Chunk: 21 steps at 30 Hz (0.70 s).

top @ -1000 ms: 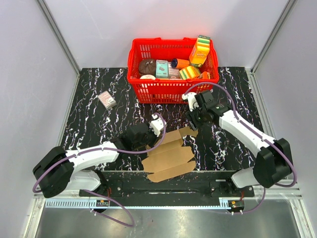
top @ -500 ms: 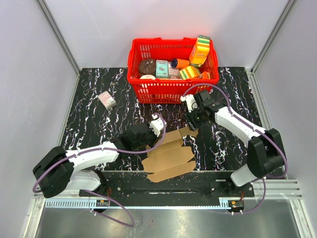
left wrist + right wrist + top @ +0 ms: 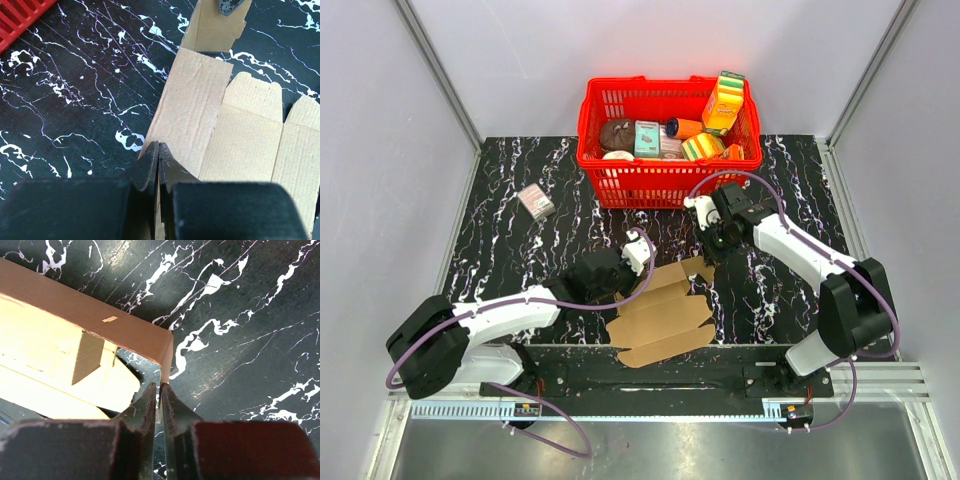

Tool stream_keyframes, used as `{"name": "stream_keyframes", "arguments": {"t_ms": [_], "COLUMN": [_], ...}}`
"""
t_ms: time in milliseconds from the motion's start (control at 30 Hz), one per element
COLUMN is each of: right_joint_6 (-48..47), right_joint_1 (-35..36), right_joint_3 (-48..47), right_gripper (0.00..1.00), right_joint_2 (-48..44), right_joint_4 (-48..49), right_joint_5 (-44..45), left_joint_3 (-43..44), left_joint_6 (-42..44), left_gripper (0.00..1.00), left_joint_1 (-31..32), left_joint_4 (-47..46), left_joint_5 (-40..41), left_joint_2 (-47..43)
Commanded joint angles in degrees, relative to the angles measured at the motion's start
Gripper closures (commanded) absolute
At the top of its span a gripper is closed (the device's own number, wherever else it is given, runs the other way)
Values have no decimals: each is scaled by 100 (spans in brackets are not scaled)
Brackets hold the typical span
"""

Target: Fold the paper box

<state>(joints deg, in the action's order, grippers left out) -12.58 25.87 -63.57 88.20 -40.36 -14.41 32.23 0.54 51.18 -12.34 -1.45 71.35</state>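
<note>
I locate the paper box (image 3: 660, 315) on the table (image 3: 520, 260), at the near edge, between the two arms. Behind it, at the far edge, I find the basket (image 3: 660, 186) with packages (image 3: 647, 138) inside. A small box (image 3: 536, 202) lies on the table to the left of the basket, well apart from the paper box. I read the left gripper (image 3: 158, 150) at the paper box's left edge and the right gripper (image 3: 160, 390) at its far right flap.

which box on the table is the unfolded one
The brown paper box at the near edge, flat with open flaps; the small pinkish-grey box at far left is closed.
</note>
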Motion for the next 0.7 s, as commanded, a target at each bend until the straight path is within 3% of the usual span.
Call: {"name": "stream_keyframes", "arguments": {"t_ms": [0,200,667], "right_joint_6": [247,581,1091], "right_joint_1": [-29,-20,-20], "right_joint_3": [-349,-551,-683], "right_gripper": [88,99,100], "right_joint_2": [-40,-93,118], "right_joint_4": [-209,-279,-332], "right_joint_5": [-298,-395,-633], "left_joint_3": [56,64,64], "left_joint_6": [-36,-36,-27], "left_gripper": [100,100,100], "left_joint_1": [33,33,33], "left_joint_4": [39,39,39], "left_joint_5": [22,22,5], "left_joint_2": [28,19,2]}}
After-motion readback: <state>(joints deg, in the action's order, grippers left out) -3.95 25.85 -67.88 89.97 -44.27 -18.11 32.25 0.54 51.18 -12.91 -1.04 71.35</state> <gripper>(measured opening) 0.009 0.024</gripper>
